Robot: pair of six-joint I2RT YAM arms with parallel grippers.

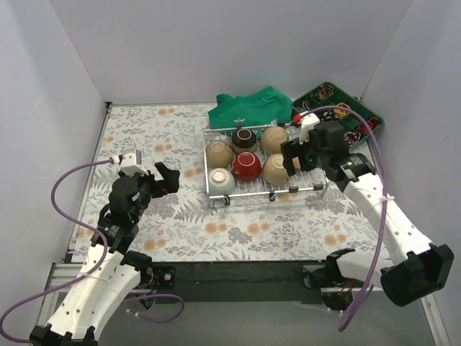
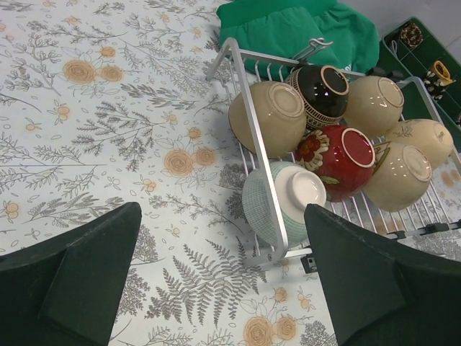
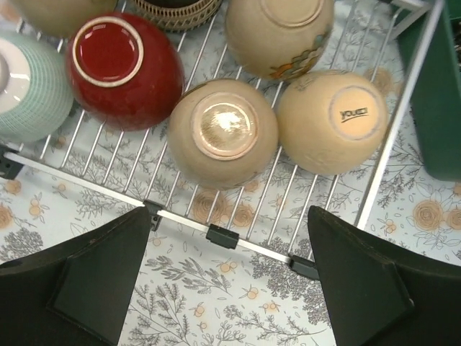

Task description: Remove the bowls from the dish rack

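Observation:
The silver wire dish rack (image 1: 252, 193) stands right of the table's middle and holds several upturned bowls: a pale green one (image 1: 221, 180), a red one (image 1: 246, 166), a black one (image 1: 245, 137) and tan ones (image 1: 220, 153). My right gripper (image 1: 295, 155) is open and empty, hovering over the rack's right side. In the right wrist view (image 3: 230, 288) its fingers straddle the rack's front rail (image 3: 187, 222), just in front of a tan bowl (image 3: 223, 133). My left gripper (image 1: 167, 180) is open and empty, left of the rack. In the left wrist view (image 2: 220, 288) it is near the green bowl (image 2: 284, 202).
A crumpled green cloth (image 1: 252, 108) lies behind the rack. A green compartment tray (image 1: 342, 112) with small items stands at the back right. A floral cloth (image 1: 158, 137) covers the table. White walls close in the left, back and right sides.

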